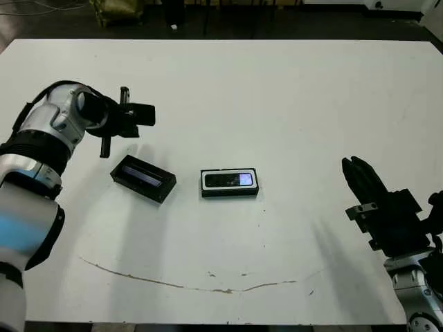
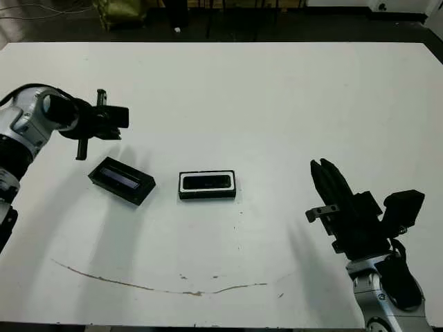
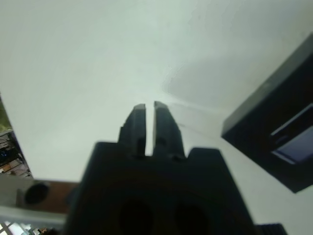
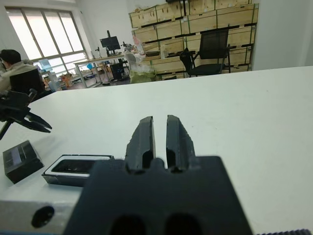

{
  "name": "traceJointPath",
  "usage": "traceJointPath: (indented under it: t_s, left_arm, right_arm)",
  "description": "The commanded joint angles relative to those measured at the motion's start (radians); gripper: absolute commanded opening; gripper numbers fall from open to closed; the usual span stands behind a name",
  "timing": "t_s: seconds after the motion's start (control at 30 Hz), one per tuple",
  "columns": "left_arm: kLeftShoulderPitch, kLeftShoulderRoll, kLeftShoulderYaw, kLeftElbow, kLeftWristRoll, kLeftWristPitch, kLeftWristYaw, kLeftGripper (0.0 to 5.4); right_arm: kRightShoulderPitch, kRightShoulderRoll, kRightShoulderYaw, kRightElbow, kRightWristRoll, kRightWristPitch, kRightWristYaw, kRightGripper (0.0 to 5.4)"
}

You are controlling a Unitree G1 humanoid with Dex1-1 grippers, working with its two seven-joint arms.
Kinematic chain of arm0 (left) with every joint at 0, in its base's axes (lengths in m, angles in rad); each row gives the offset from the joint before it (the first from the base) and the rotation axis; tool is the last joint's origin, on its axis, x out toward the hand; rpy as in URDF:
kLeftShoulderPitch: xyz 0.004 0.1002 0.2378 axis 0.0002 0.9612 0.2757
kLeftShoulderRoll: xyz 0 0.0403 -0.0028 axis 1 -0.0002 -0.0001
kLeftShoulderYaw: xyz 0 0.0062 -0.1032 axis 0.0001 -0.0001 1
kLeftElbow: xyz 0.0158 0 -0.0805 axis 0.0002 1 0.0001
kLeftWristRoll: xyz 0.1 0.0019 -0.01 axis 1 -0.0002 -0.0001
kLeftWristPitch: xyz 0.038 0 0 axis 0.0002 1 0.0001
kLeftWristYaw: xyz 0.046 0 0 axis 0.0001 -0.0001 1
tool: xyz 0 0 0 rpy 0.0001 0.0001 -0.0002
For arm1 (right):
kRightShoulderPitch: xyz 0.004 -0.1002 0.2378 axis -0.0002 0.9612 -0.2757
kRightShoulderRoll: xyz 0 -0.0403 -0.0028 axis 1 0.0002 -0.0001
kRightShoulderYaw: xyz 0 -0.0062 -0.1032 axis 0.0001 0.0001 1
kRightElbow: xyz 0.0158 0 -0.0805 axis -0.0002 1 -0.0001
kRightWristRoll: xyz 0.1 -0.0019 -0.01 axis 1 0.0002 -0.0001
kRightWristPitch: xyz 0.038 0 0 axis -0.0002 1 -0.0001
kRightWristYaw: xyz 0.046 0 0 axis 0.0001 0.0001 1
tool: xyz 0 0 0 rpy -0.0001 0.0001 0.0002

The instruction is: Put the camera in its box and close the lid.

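Observation:
The camera [image 1: 232, 180], a slim black bar with a bluish-white screen, lies inside the box [image 1: 205, 182], a small white-lined black tray at the table's middle. The lid [image 1: 143, 178], a flat black cover with a glossy window strip, rests on the table just left of the box, apart from it. My left gripper [image 1: 151, 115] hovers above and behind the lid, fingers together, holding nothing. My right gripper [image 1: 353, 164] stays low at the near right, well away from the box, fingers together and empty. The right wrist view shows the box [image 4: 73, 171] and the lid [image 4: 19, 159].
A thin brown crack line [image 1: 208, 287] runs along the table near its front edge. Beyond the far edge lies dark floor. In the right wrist view a person [image 4: 14, 66] sits at desks far beyond the table, with an office chair [image 4: 210, 51] and stacked crates.

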Motion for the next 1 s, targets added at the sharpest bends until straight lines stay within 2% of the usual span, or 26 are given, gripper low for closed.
traceJointPath:
  t_s: [0.03,0.17,0.3,0.43,0.63,0.77,1.0]
  left_arm:
    - [0.013,-0.012,-0.024,0.025,0.03,-0.024,-0.004,0.0]
    - [0.018,-0.017,-0.046,0.04,0.055,-0.074,-0.005,0.0]
    - [0.016,-0.036,-0.055,0.069,0.06,-0.027,-0.049,0.0]
    - [0.022,-0.037,-0.053,0.082,0.05,-0.039,-0.091,0.0]
    - [0.036,-0.032,-0.054,0.079,0.053,-0.047,-0.11,0.0]
    - [0.033,-0.026,-0.063,0.08,0.061,-0.046,-0.137,0.0]
    - [0.05,0.006,-0.055,0.048,0.049,-0.077,-0.179,0.0]
  right_arm:
    - [0.02,-0.007,0.005,-0.003,-0.009,0.022,-0.019,0.02]
    - [0.027,-0.002,0.01,0.005,-0.007,0.004,-0.014,0.02]
    - [0.029,0.002,0.01,0.011,0.0,-0.014,-0.004,0.02]
    - [0.032,0.007,0.01,-0.003,0.004,0.009,-0.026,0.02]
    - [0.028,0.017,0.016,0.011,0.018,-0.015,-0.01,0.02]
    - [0.031,0.001,0.013,-0.004,0.01,0.013,-0.028,0.02]
    - [0.033,0.005,0.013,-0.002,0.015,-0.002,-0.022,0.02]
